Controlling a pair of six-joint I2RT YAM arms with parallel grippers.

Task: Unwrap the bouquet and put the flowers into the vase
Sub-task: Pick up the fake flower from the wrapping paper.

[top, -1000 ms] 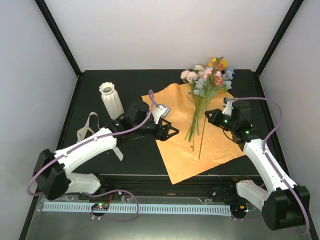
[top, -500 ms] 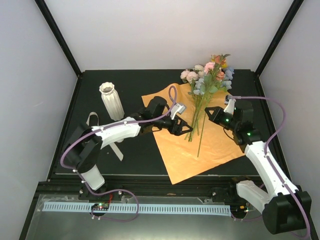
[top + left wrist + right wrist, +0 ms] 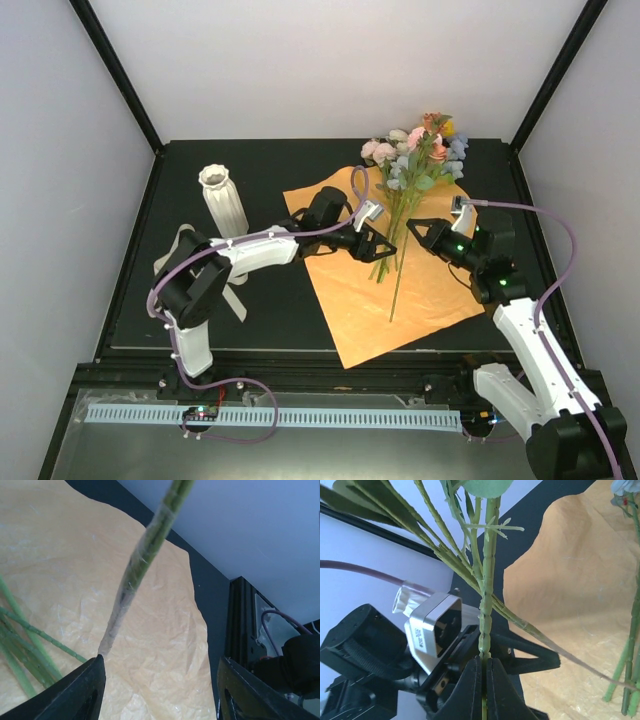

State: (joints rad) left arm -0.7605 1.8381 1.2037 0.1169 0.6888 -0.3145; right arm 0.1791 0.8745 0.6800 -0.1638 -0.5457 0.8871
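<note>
The table (image 3: pixel 270 310) is dark, with white walls round it. A big sheet of orange paper (image 3: pixel 430 290) lies open and flat on the right half. The flowers (image 3: pixel 415 160) are on it. Their blooms are at the far end by the back wall, and their green stems point to the near side. The vase (image 3: pixel 223 200) stands upright on the left, well apart from the flowers. A cream ribbon (image 3: pixel 236 302) lies on the table near the vase, and the left arm crosses over part of it. A purple cable (image 3: pixel 540 215) loops off the right arm.

The left arm stretches low from the near left. It passes just in front of the vase and reaches over the left edge of the orange paper. The left gripper (image 3: pixel 378 243) is at the stems with its jaws apart. Its wrist view shows one stem hanging down between the two fingers. I cannot tell if the stem touches a finger. More stems lie flat on the paper beside it.

The right arm comes up from the near right, bends, and leans in toward the flowers. The right gripper (image 3: pixel 418 232) is clenched on one green stem. In its wrist view that stem stands straight up out of the pinch, with leaves above. The two grippers are near each other, with the stems between them.
</note>
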